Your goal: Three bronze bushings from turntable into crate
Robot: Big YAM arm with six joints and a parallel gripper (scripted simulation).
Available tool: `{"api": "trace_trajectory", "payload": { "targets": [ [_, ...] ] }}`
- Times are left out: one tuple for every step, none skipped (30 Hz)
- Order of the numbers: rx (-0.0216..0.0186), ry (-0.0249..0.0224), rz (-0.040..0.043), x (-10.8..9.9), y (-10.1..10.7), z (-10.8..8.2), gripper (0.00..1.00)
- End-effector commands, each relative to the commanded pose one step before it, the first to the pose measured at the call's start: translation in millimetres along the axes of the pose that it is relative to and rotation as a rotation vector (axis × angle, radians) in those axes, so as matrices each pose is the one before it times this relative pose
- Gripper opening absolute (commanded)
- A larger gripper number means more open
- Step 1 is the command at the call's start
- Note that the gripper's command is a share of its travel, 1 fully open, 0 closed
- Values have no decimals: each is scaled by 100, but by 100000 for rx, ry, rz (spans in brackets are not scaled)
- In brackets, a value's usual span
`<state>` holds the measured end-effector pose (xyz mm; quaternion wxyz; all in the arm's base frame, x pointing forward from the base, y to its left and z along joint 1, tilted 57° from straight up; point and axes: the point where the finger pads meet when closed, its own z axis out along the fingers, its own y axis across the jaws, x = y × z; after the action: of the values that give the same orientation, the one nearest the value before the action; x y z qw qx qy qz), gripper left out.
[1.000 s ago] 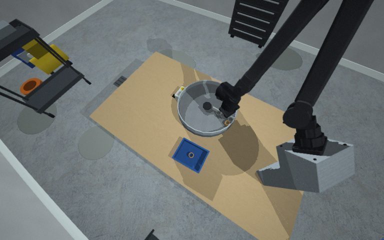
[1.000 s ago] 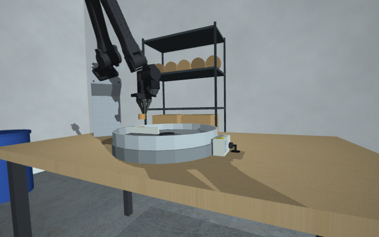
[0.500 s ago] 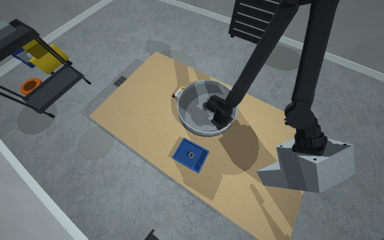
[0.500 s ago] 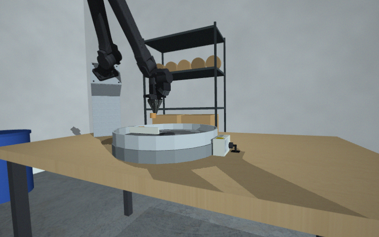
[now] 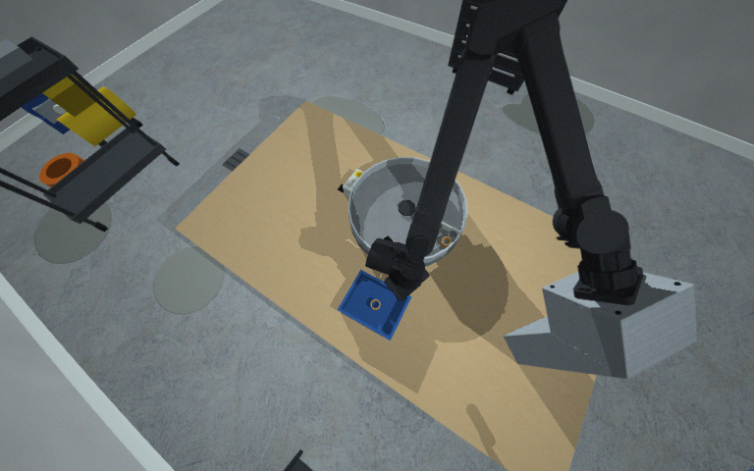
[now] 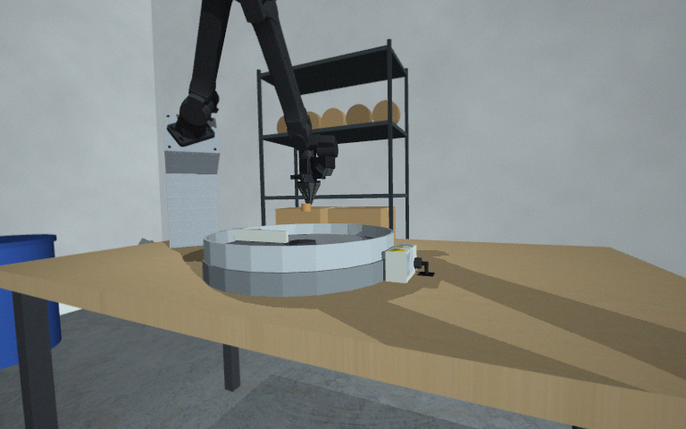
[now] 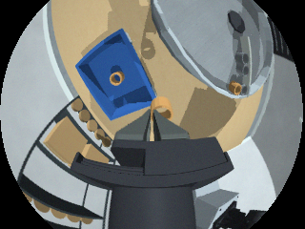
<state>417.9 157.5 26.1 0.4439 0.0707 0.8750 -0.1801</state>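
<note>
In the pincer [image 7: 154,116], bronze ring [image 7: 163,107]

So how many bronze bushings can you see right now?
3. One short bronze bushing lies in the blue crate, one is pinched in the black parallel gripper, one remains on the grey round turntable. The arm may hide others.

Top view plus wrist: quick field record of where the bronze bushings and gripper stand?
gripper: shut on a bronze bushing, raised by the crate's edge nearest the turntable
crate: blue, one bronze bushing inside
turntable: grey, one bronze bushing near its rim
other bushings: dark sleeves by the rim, hard to count
bronze delivered: one of three
</note>
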Motion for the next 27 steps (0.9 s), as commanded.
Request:
{"api": "trace_trajectory", "payload": {
  "targets": [
    [-781, 526, 4712, 622, 3303, -322, 0],
    [-30, -41, 1, 256, 802, -10, 0],
    [-29, -38, 2, 239, 751, -9, 0],
    [-28, -35, 3, 222, 695, -9, 0],
    [-26, -31, 4, 203, 636, -8, 0],
    [-24, -28, 4, 184, 575, -8, 0],
    [-22, -25, 4, 164, 512, -7, 0],
    [-19, -21, 4, 143, 448, -6, 0],
    [-17, -18, 4, 123, 385, -5, 0],
    [-14, -15, 3, 103, 322, -5, 0],
    [-12, -12, 3, 84, 263, -4, 0],
    [-9, -9, 2, 66, 206, -3, 0],
    [0, 0, 0, 0, 0, 0, 0],
    [0, 0, 0, 0, 0, 0, 0],
    [1150, -269, 2595, -993, -556, 423, 0],
    [-297, 161, -965, 448, 319, -102, 0],
    [-132, 261, -994, 472, 229, -23, 0],
    [-338, 119, -268, 133, 156, -82, 0],
    [-92, -31, -65, 21, 52, -41, 0],
    [-119, -108, 179, -98, 17, -57, 0],
    [-172, -170, 312, -88, -12, -57, 0],
    [41, 41, -76, 78, -87, -5, 0],
    [48, 49, -91, 48, -42, 3, 0],
    [7, 8, -16, 8, -7, 0, 0],
    [1, 0, 1, 0, 0, 0, 0],
    [-1, -1, 1, 0, 0, 0, 0],
    [0, 0, -1, 0, 0, 0, 0]
  ]
}}
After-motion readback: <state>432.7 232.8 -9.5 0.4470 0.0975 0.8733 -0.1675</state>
